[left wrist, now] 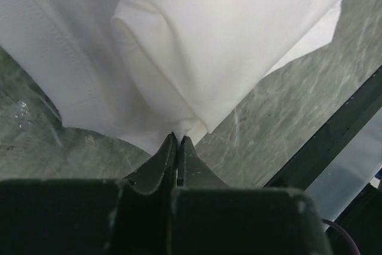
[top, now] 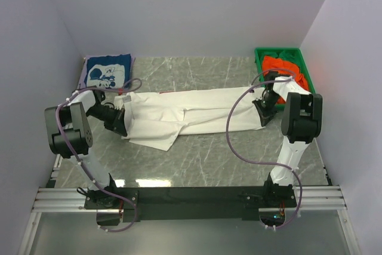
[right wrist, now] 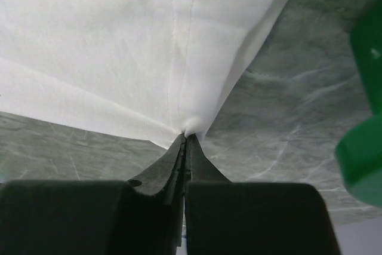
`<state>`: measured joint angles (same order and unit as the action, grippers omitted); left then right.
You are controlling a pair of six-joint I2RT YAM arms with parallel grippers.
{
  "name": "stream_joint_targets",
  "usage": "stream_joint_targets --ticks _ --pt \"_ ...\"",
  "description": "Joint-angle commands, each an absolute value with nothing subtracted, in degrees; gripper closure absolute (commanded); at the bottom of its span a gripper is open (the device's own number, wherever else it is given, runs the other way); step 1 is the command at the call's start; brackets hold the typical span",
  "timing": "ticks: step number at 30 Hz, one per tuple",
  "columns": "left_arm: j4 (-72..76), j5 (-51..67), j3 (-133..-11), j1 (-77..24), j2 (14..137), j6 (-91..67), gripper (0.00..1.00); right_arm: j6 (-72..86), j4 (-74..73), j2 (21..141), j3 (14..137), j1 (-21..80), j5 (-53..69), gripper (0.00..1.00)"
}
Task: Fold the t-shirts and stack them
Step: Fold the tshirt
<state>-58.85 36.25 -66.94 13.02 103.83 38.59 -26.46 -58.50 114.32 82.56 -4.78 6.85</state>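
A white t-shirt (top: pixel 191 111) lies stretched in a long band across the middle of the table. My left gripper (top: pixel 121 125) is shut on its left end; in the left wrist view the cloth (left wrist: pixel 197 58) bunches into the closed tips (left wrist: pixel 178 138). My right gripper (top: pixel 263 113) is shut on its right end; in the right wrist view the cloth (right wrist: pixel 149 46) gathers at the closed tips (right wrist: pixel 187 137). A folded navy t-shirt (top: pixel 107 71) with a white graphic lies at the back left. Orange-red shirts (top: pixel 285 70) are piled in the bin.
A green plastic bin (top: pixel 260 58) stands at the back right, next to my right arm; its corner shows in the right wrist view (right wrist: pixel 361 153). White walls close the back and sides. A black rail (top: pixel 191 196) runs along the near edge.
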Motion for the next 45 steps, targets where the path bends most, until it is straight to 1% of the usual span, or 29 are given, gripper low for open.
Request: stream_joint_targets --ticks 1,3,5,7,8,9,10,12,15,16,18,19,22,25,28,32,40,43,45 --pt "-55.29 31.73 -66.36 13.71 103.62 39.12 0.99 -28.13 -55.55 113.29 81.30 -5.54 3.34 1.00" --pt "-54.58 31.03 -66.53 13.97 104.41 37.98 0.99 -27.86 -55.11 113.81 80.69 -5.54 2.82 1.00" --pt "-55.36 31.37 -66.97 14.24 104.50 38.49 0.82 -27.95 -54.49 114.17 80.33 -5.54 2.11 1.00" --pt "-56.95 36.09 -67.85 15.89 101.18 41.39 0.61 -27.77 -55.46 114.17 80.77 -5.54 2.98 0.87" --pt "-57.39 37.51 -68.11 16.43 99.34 42.70 0.57 -27.86 -55.98 113.82 81.21 -5.54 3.51 0.79" --pt "-57.74 38.75 -68.64 16.52 95.49 45.76 0.54 -27.77 -57.20 113.04 81.65 -5.54 4.47 0.63" --pt "-58.18 39.63 -68.82 16.52 93.54 47.53 0.50 -27.86 -58.00 112.68 82.69 -5.45 6.14 0.54" --pt "-61.60 42.97 -69.95 16.26 89.06 53.83 0.50 -27.69 -59.50 111.54 83.75 -5.36 7.99 0.42" --pt "-66.70 42.02 -69.70 11.71 85.45 60.44 0.54 -27.60 -62.04 110.05 84.90 -5.45 10.37 0.40" --pt "-67.06 41.14 -68.91 8.30 84.56 61.60 0.57 -27.60 -62.22 109.60 84.99 -5.36 10.98 0.40" --pt "-65.05 37.90 -64.70 4.33 81.58 63.10 0.59 -27.68 -62.31 108.20 84.82 -5.36 12.39 0.40" --pt "-64.08 36.58 -62.95 0.48 80.78 63.37 0.60 -27.77 -62.40 107.85 84.73 -5.36 12.83 0.40" --pt "-56.89 32.44 -56.79 -8.49 77.79 61.80 0.59 -27.69 -62.58 106.88 84.46 -5.36 14.85 0.40" --pt "-48.71 28.31 -52.39 -14.74 77.08 58.46 0.56 -27.25 -62.14 106.17 83.94 -5.27 16.08 0.41" --pt "-42.83 25.42 -49.40 -18.53 78.92 57.14 0.54 -26.63 -61.61 106.09 83.32 -5.27 16.79 0.43" --pt "-36.31 23.03 -46.94 -21.35 81.64 55.11 0.52 -26.37 -61.44 105.91 82.88 -5.27 16.53 0.44" --pt "-32.17 21.71 -46.14 -23.38 87.01 55.55 0.51 -26.19 -61.61 105.91 83.58 -5.27 16.08 0.45" --pt "-32.08 20.22 -44.83 -24.17 88.42 56.60 0.53 -26.10 -61.70 106.17 83.76 -5.27 15.82 0.45" --pt "-33.30 20.13 -44.47 -24.69 88.24 57.48 0.56 -26.02 -61.70 106.43 84.20 -5.27 15.65 0.45"
